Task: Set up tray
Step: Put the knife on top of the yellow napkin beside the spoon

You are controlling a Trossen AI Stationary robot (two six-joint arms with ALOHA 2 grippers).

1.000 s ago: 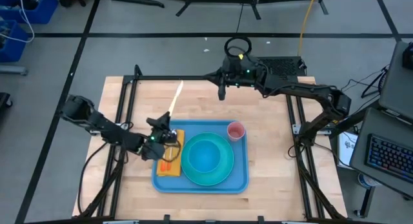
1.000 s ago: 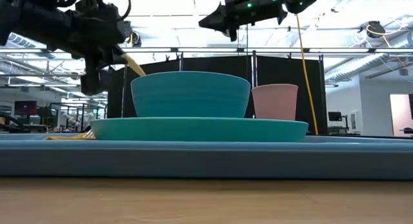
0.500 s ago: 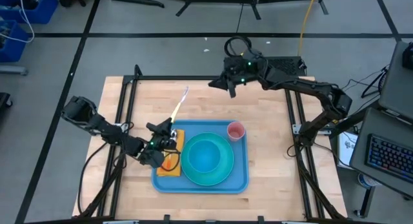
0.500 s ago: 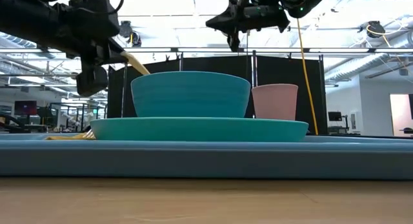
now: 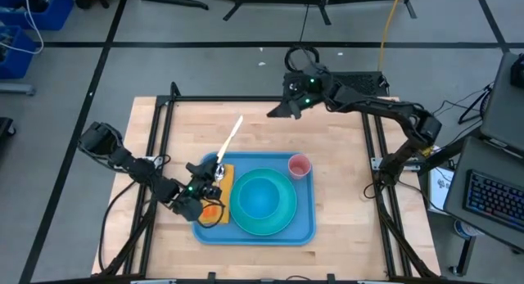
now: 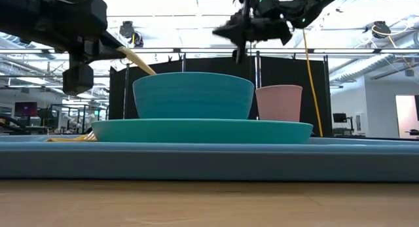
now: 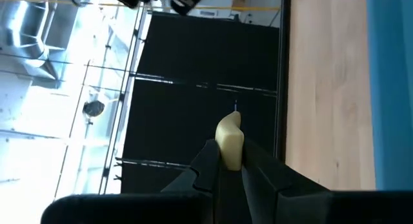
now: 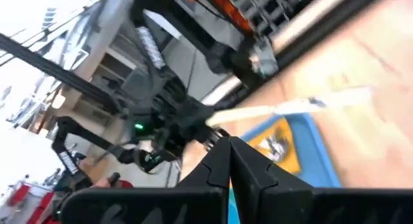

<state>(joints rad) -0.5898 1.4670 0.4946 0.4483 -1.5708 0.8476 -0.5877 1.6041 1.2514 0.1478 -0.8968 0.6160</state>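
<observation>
The left gripper (image 5: 214, 171) squeezes a pale utensil (image 5: 228, 139) over the napkin (image 5: 217, 210) to set it on the tray (image 5: 304, 227); the right gripper (image 5: 277, 112), fingers together, moves and turns far back

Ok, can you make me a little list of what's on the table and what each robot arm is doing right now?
tray: light blue, lies flat on the wooden table
plate: teal, on the tray
bowl: teal, sits on the plate
cup: pink, upright at the tray's far right corner
napkin: orange, at the tray's left end
left gripper: over the tray's left end, jaws shut on a pale utensil
utensil: long, points away from the tray, raised off the table
right gripper: raised over the table's far side, jaws shut, holding nothing
</observation>
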